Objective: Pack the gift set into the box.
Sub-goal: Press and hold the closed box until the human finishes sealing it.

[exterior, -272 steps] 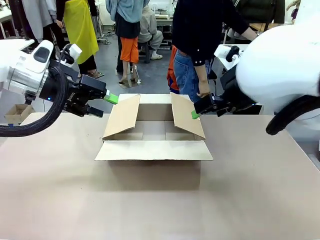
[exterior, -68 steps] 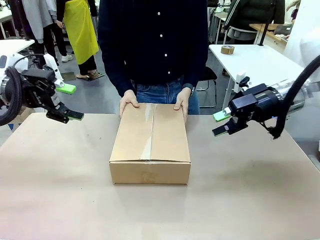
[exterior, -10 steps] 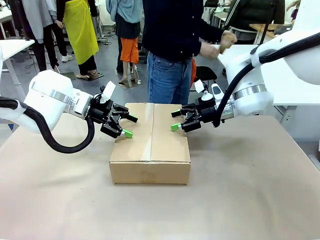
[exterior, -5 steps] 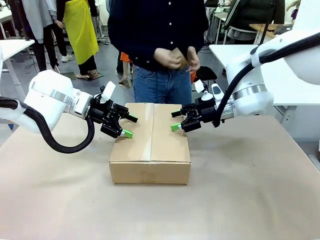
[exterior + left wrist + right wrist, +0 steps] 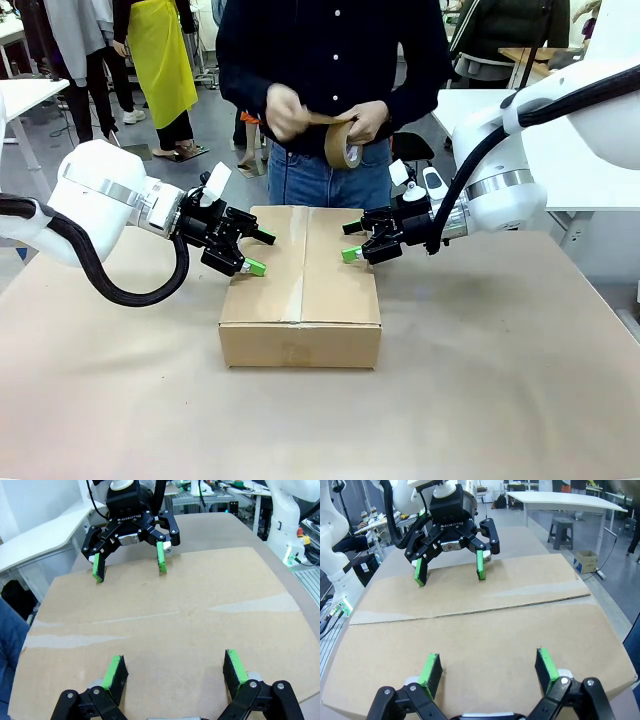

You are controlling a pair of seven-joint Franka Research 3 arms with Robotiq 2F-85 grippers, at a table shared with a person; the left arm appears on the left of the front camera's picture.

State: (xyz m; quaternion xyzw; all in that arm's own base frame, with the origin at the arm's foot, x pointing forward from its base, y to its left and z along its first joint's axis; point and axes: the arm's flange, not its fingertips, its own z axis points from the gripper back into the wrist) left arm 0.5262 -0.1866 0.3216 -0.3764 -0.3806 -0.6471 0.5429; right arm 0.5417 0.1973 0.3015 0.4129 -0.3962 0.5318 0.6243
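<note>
So the box [image 5: 301, 290] sits in the middle of the table [image 5: 500, 400] with all its top flaps folded down flat, and the centre seam runs front to back across the lid. The gift set isn't visible, so presumably it's inside, but I can't confirm that from here. The left gripper [image 5: 250, 252] has its fingers spread wide and rests pads-down on the left flap about midway along it; the right gripper [image 5: 352, 240] does the same on the right flap, jaws also apart, nothing clamped in either one. From the wrist cams each gripper looks across the lid at the other, green pads touching or just about touching the cardboard. Meanwhile the person at the far side has a roll of brown tape [image 5: 343, 142] in both hands and seems to be picking at the end of it. My guess on handling: corrugated board is stiff along the edges but the flaps will spring up if you let go, and the lid probably sags if you lean too hard mid-panel. It's too wide to pinch, so pressing flat on each flap close to the seam looks like the sensible hold. The surface looks matte, not slippery.
</note>
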